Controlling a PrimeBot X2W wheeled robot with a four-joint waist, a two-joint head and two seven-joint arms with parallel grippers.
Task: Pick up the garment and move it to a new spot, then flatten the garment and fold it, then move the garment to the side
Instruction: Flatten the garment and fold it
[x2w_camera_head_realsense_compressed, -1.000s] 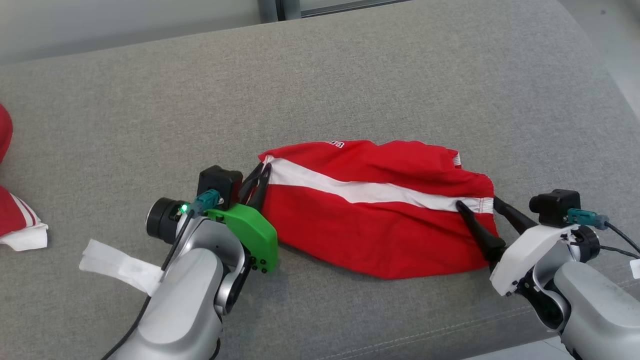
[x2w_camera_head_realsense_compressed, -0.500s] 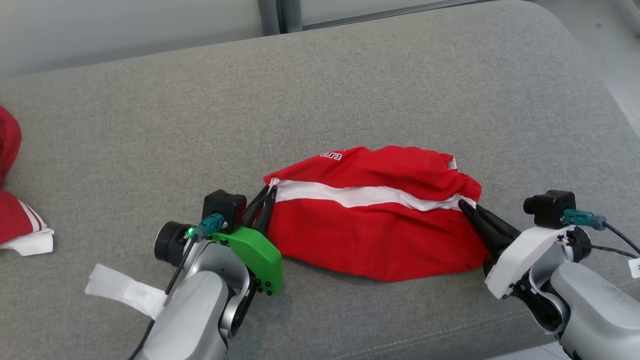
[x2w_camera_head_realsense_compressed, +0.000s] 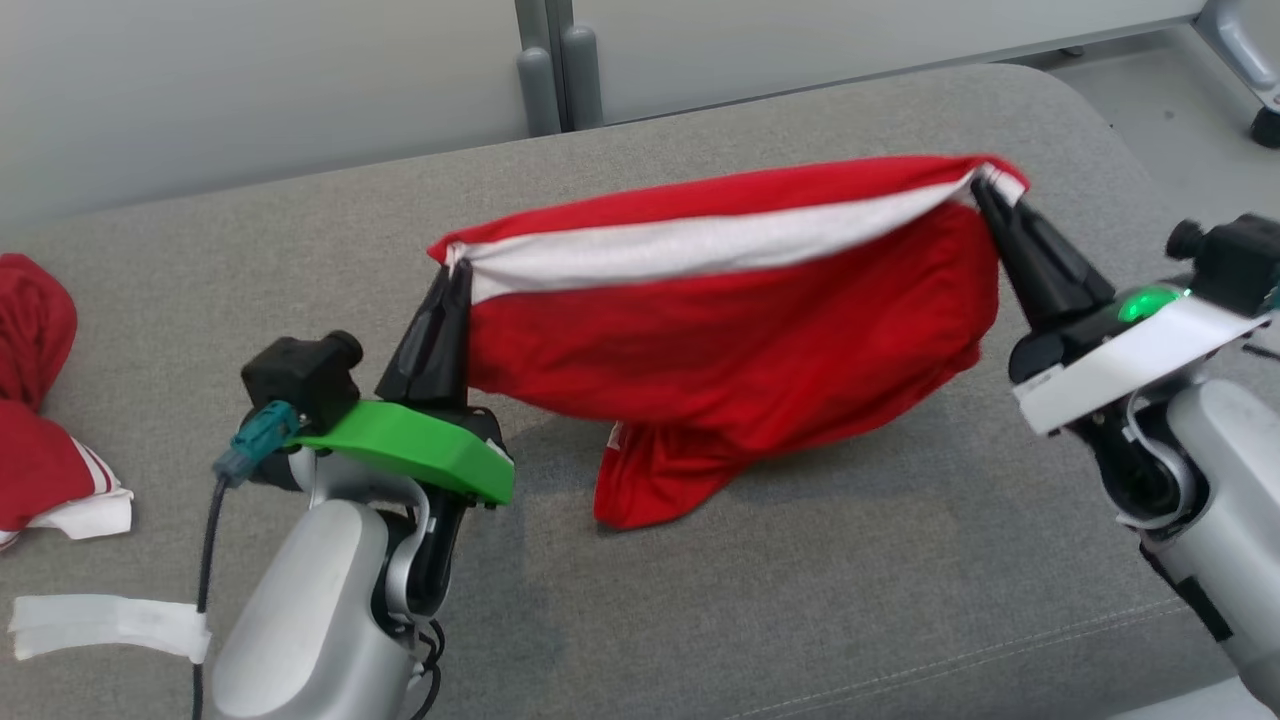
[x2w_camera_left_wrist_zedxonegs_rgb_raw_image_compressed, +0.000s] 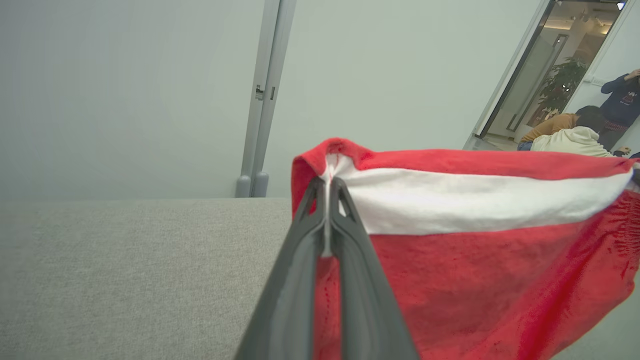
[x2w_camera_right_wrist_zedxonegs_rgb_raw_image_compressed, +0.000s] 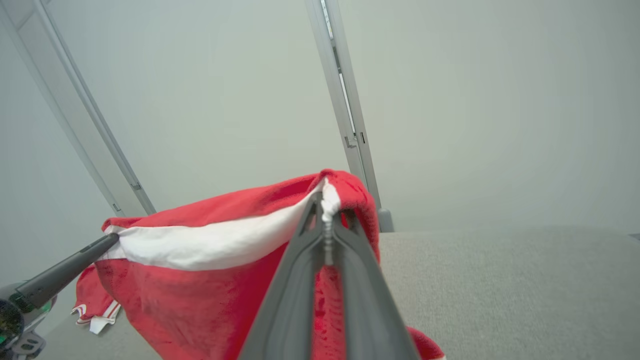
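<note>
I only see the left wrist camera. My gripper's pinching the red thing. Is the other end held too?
Observer: Yes. The right gripper is shut on the garment's far corner, at the white stripe.
Operator: Is it all up in the air?
Observer: No. Its lowest fold seems to rest on the couch.
Operator: Anything else on there?
Observer: Another red cloth lies at the couch's far left.
</note>
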